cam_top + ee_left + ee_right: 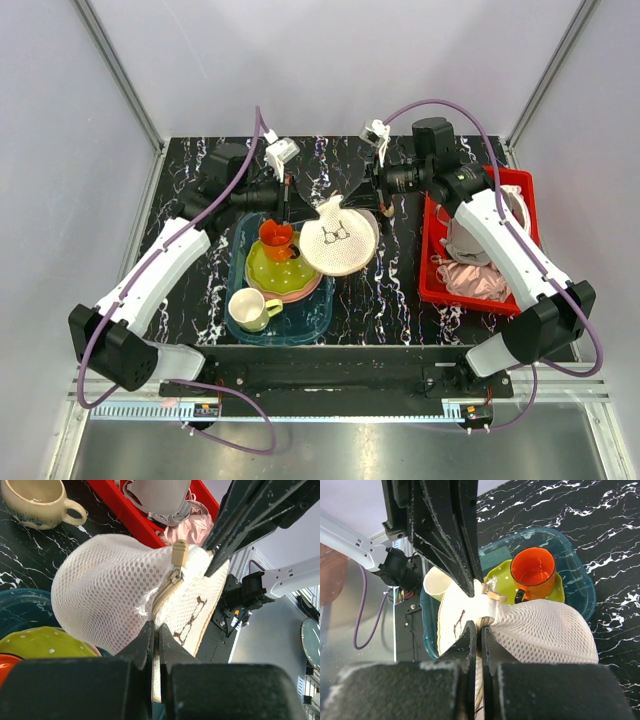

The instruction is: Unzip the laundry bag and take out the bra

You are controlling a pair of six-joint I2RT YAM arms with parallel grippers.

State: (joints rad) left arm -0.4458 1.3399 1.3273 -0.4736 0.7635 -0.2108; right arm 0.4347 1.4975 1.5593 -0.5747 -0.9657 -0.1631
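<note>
- While both arms reach in over the desk (395, 295), the laundry bag (338, 236) hangs mid-desk between them, tipped up on edge, its near side over the right rim of the teal tray (305, 322) and the pink plate (303, 291).
- Left gripper (155, 632): jaws pressed together, pinching the bag's seam edge where the 2 halves meet.
- Right gripper (476, 630): jaws squeezed tight as well, nipping the bag's rim from the opposite side, just beside the zip pull (178, 553).
- That beige pull sticks up at the top of the seam; how far the zip has run, I cannot tell.
- Black line drawing (337, 234) on the bag faces up to the top camera, and the mesh half bulges away behind it.
- On the tray, left of the bag: an orange mug (277, 238) on the green plate (262, 270), with a cream mug (250, 310) nearer.
- Over on the right, a red bin (427, 265) holds a grey bra (465, 245) and a pink garment (475, 280).
</note>
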